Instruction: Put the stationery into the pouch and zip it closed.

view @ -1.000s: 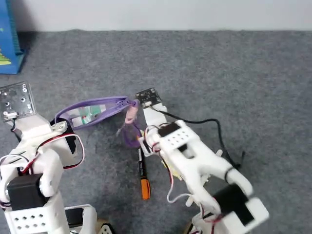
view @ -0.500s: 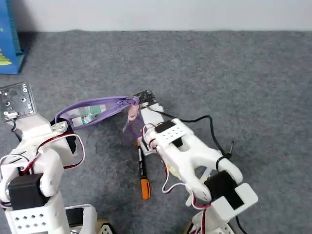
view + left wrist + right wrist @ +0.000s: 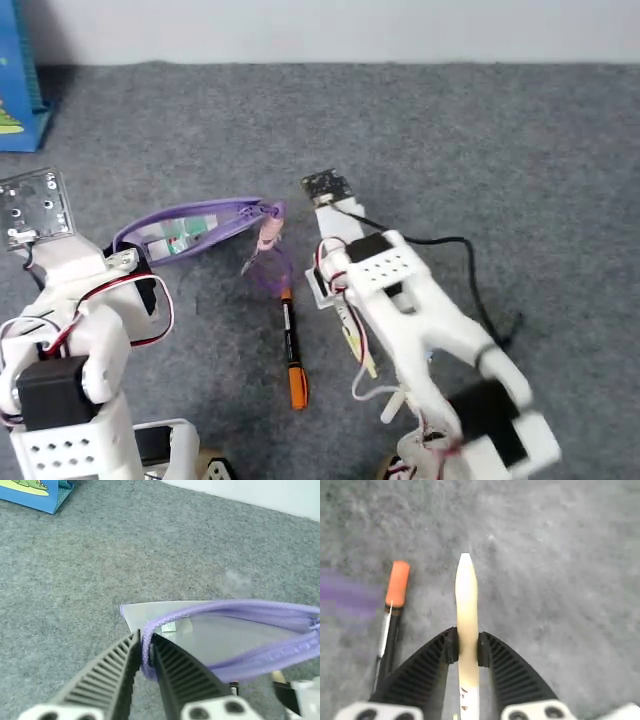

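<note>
Jaws clamped on a cream pen [image 3: 465, 595], the right arm [image 3: 420, 310] starts to lift it near the pouch [image 3: 190, 228], whose rim the left arm's [image 3: 80, 330] jaws pinch tight, so that pen is not in yet.

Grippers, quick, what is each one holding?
Left gripper: closed on the purple pouch rim.
Right gripper: closed on a cream pen.

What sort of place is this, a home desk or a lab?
Likely a robotics test bench: a white left arm and right arm on a grey felt-like table cover, a bare white wall behind, with a purple pouch and orange-capped pen between them.
</note>
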`<control>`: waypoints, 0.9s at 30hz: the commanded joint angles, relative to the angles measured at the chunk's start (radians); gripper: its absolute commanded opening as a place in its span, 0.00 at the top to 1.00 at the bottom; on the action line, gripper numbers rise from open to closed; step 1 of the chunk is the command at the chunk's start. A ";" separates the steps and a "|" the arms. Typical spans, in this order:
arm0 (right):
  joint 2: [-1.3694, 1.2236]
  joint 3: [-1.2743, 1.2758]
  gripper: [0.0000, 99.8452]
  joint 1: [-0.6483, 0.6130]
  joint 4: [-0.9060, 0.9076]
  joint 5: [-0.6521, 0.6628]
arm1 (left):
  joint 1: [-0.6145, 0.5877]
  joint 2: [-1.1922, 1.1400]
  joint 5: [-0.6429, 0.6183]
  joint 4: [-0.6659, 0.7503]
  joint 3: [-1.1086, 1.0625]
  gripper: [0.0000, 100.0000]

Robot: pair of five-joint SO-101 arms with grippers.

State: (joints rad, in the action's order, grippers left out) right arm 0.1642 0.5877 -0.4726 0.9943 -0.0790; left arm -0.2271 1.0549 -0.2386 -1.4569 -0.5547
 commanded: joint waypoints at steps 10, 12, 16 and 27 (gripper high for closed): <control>0.624 -0.037 0.99 0.007 0.113 0.006 | 0.074 -0.008 -0.008 0.015 0.004 0.99; 0.693 -0.038 0.99 -0.005 0.108 0.002 | 0.074 -0.008 -0.008 0.015 0.002 0.99; 0.802 -0.037 0.99 -0.096 0.048 -0.002 | 0.074 -0.008 -0.008 0.015 0.002 0.99; 0.866 -0.028 0.99 -0.298 -0.374 -0.118 | 0.071 -0.008 -0.008 0.011 0.001 0.99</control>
State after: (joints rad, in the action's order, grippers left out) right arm 1.0081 0.5892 -0.7442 0.7411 -0.1450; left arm -0.1626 1.0549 -0.2386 -1.4553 -0.5547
